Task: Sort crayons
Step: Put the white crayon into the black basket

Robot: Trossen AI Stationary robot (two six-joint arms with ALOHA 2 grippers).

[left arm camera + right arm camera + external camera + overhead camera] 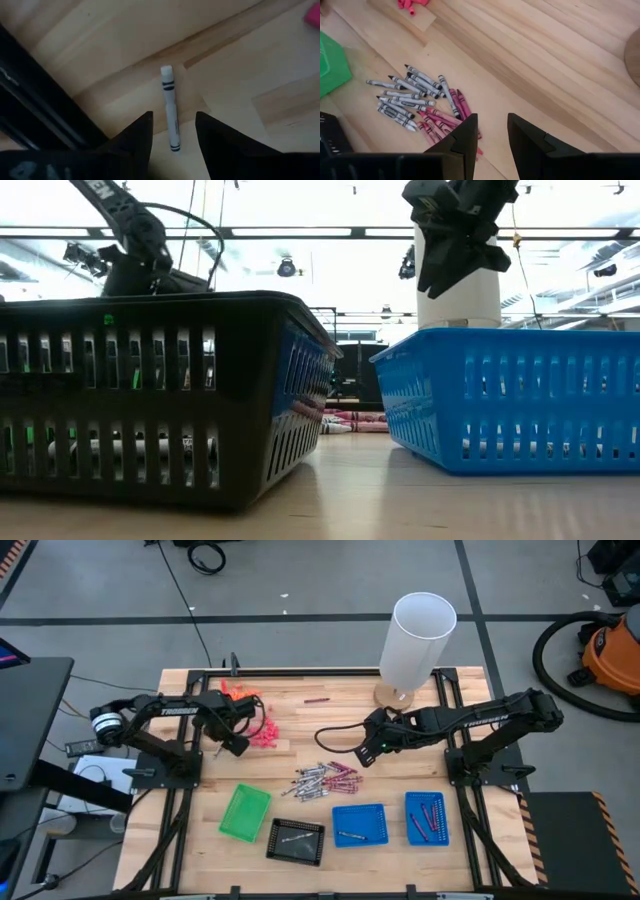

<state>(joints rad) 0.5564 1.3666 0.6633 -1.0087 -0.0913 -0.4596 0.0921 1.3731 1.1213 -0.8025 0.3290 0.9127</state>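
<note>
A white crayon (169, 95) with dark bands lies flat on the wooden table. My left gripper (172, 117) points down over it, open, with one finger on either side of the crayon's near end and not touching it. In the high view this gripper (238, 745) is at the table's left, beside the pink bits. A pile of maroon and grey-white crayons (325, 780) lies mid-table. My right gripper (492, 125) hangs open above and beyond the pile (420, 100), holding nothing. One maroon crayon (317, 700) lies alone toward the far edge.
Along the near edge stand a green tray (245, 812), a black tray (296, 840) and two blue trays (360, 824) (427, 817) with a few crayons in them. Pink bits (265, 730) and orange bits (235, 692) lie at the far left. A white cylinder (415, 640) stands at the far edge.
</note>
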